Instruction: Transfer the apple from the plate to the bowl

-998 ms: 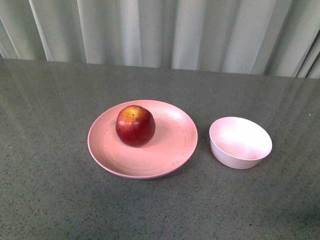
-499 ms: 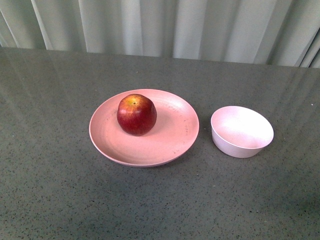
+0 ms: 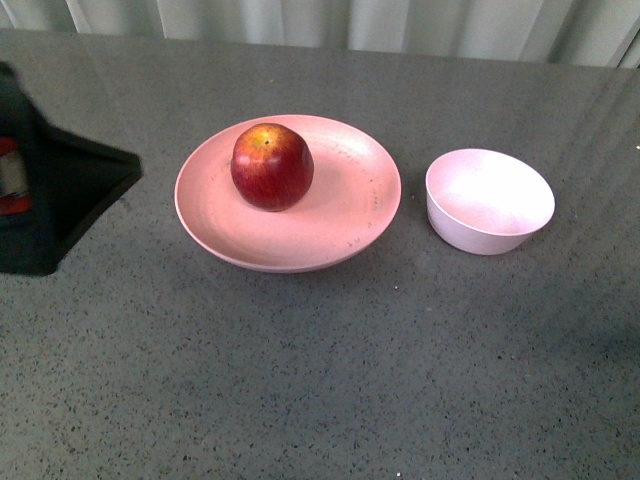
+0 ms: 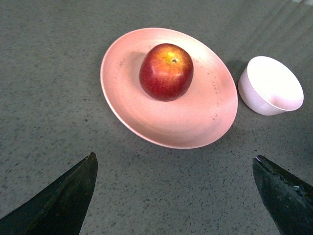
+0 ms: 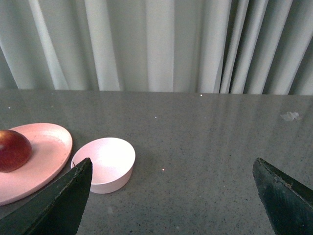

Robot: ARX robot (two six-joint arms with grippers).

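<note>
The deep-red apple (image 3: pixel 271 166) sits on the wide salmon-pink plate (image 3: pixel 340 225), toward its left side. The small pale pink-white bowl (image 3: pixel 489 200) stands empty to the right of the plate. In the left wrist view the apple (image 4: pixel 166 71), the plate (image 4: pixel 195 122) and the bowl (image 4: pixel 272 85) lie ahead of my left gripper (image 4: pixel 175 164), which is open, empty and above bare table. My left arm (image 3: pixel 45 190) shows at the left edge of the front view. My right gripper (image 5: pixel 172 169) is open and empty, with the bowl (image 5: pixel 108 164), plate (image 5: pixel 46 152) and apple (image 5: pixel 12 149) off to its side.
The dark grey speckled table (image 3: pixel 320 380) spreads around the dishes. Pale curtains (image 5: pixel 161 44) hang behind its far edge. A small pale scrap (image 5: pixel 290 116) lies on the table far from the dishes.
The front view has tilted downward, so the dishes sit higher in the picture. My left arm has come into view at the left edge. Apple, plate and bowl keep their places.
</note>
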